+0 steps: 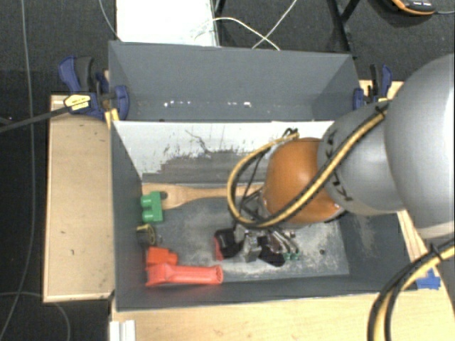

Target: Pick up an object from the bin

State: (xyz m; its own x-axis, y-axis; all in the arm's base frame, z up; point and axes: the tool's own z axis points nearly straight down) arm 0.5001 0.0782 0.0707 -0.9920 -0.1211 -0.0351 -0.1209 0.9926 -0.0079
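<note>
Grey metal bin (128, 226), gripper (254, 247) low over the front-middle floor, aperture impossible to tell, nothing seen held; red pistol-shaped piece (181, 273) lies near, front-left; approach step, next requiring alignment over one item.

1. Arm (398, 155): cut off by right and bottom edges.
2. Wooden stick (188, 195): right end hidden behind arm's orange cover (298, 180).
3. Gripper (259, 247): mostly under that cover, and the dark lump (227, 244) beside it is unreadable.
4. Small brown thing (146, 233): too small to identify.
</note>
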